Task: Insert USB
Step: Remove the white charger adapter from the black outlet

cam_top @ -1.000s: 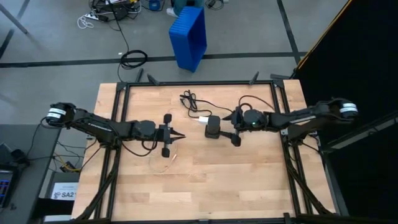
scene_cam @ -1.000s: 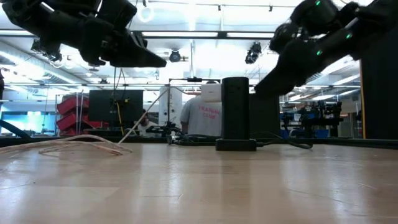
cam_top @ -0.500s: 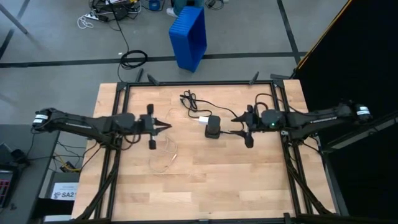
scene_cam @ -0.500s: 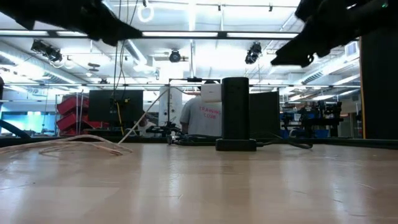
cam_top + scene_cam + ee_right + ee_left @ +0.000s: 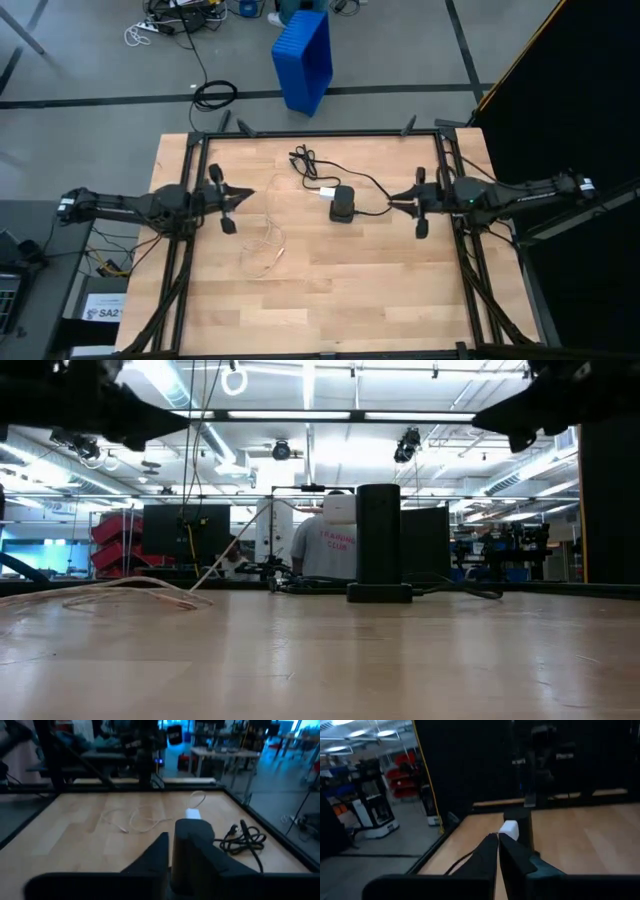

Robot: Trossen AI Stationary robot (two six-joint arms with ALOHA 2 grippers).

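A black block [image 5: 342,205] stands upright on the wooden table [image 5: 330,300], near its middle. A white plug [image 5: 325,193] sits against the block's left side. A thin white cable [image 5: 262,250] lies in a loose loop on the table to the left of the block. My left gripper [image 5: 245,192] hovers shut at the table's left, pointing at the block. My right gripper [image 5: 392,200] hovers shut to the right of the block and points at it. The left wrist view shows the block [image 5: 520,827] and the plug [image 5: 510,828] beyond the shut fingers. Neither gripper holds anything.
A black cord [image 5: 305,160] lies coiled at the table's far side and runs to the block. A black frame [image 5: 320,135] edges the table. A blue crate [image 5: 305,55] stands on the floor beyond the table. A person's back [image 5: 325,545] shows in the room behind.
My right gripper has shut and drawn back from the block toward the table's right edge, rising. My left gripper has stayed shut and pulled back toward the table's left edge, also rising. The block and the white cable have stayed where they were.
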